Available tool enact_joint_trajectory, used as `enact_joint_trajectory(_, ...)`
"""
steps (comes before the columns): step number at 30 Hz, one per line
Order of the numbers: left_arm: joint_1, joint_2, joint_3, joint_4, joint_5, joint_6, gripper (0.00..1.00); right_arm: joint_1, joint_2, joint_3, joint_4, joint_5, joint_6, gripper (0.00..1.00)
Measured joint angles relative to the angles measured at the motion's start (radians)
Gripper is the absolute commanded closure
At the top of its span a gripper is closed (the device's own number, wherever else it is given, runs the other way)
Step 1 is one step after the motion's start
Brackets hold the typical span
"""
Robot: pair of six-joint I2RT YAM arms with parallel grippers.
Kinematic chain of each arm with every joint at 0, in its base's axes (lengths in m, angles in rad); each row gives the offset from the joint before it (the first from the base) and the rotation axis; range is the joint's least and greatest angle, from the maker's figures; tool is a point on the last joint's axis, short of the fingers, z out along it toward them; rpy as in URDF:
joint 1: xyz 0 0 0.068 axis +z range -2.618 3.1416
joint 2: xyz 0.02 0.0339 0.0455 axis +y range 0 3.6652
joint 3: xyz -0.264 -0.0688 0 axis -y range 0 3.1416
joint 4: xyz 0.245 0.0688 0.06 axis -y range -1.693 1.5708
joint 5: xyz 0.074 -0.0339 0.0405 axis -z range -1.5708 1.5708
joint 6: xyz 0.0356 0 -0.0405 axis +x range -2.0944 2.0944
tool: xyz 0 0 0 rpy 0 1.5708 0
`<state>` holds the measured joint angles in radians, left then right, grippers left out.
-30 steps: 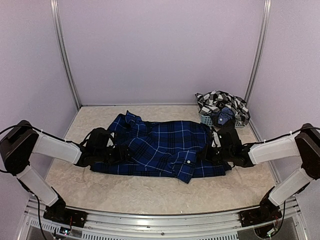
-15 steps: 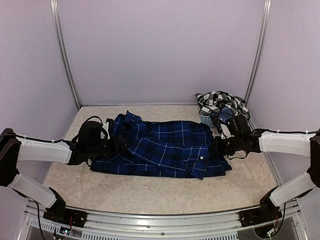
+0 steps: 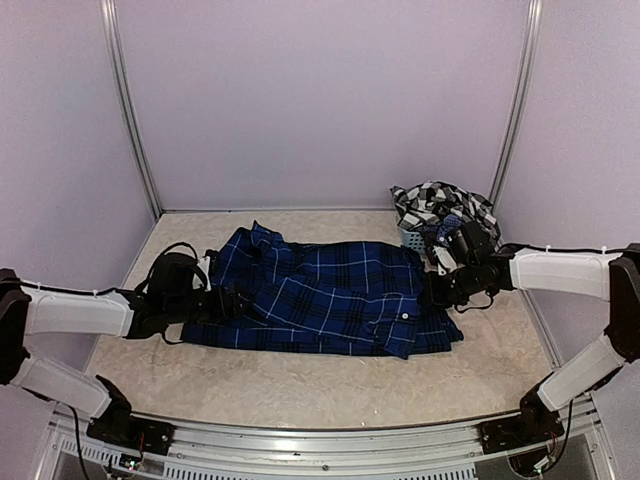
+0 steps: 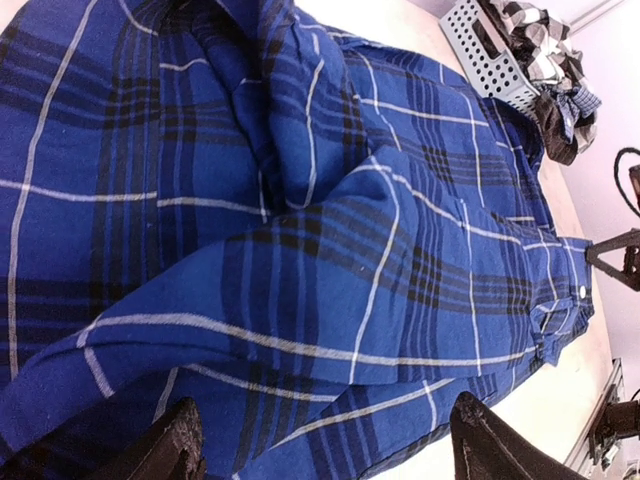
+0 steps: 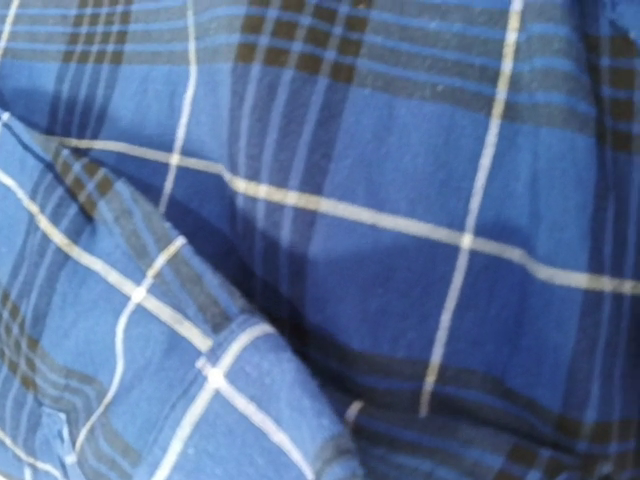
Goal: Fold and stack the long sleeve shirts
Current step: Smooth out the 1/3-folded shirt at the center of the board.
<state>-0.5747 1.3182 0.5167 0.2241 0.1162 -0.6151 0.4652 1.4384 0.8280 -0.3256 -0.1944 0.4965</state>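
The navy blue plaid long sleeve shirt point(image 3: 320, 295) lies spread and partly folded across the middle of the table. My left gripper point(image 3: 234, 301) rests at its left edge. In the left wrist view the left gripper point(image 4: 325, 462) is open, its dark fingertips point(image 4: 175, 448) wide apart over the cloth point(image 4: 300, 250), holding nothing. My right gripper point(image 3: 433, 290) sits at the shirt's right edge, shut. The right wrist view is filled with blue plaid point(image 5: 380, 230) and hides its fingers, so any pinched cloth cannot be seen. A black-and-white checked shirt point(image 3: 440, 203) is heaped at the back right.
A small grey-blue mesh basket point(image 3: 411, 238) stands under the checked shirt in the back right corner, also seen in the left wrist view as the basket point(image 4: 485, 55). Metal posts and purple walls enclose the beige table point(image 3: 300, 385). A rail runs along the near edge.
My left arm has drawn back left and higher with its jaws open. The right arm swung toward the far right, and the shirt's lower right flap shifted right and lies flatter.
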Motion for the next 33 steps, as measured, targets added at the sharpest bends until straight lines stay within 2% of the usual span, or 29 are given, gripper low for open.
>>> enact_joint_trajectory(7, 0.000, -0.092, -0.066, -0.070, -0.016, 0.023, 0.19, -0.025, 0.077, 0.077, -0.045, 0.027, -0.067, 1.00)
enact_joint_trajectory(15, 0.006, -0.197, -0.074, -0.098, -0.026, 0.048, 0.19, -0.037, 0.163, 0.161, -0.103, 0.066, -0.155, 1.00)
enact_joint_trajectory(33, 0.013, -0.092, -0.002, -0.096, -0.021, 0.072, 0.19, -0.059, 0.262, 0.254, -0.182, 0.110, -0.288, 1.00)
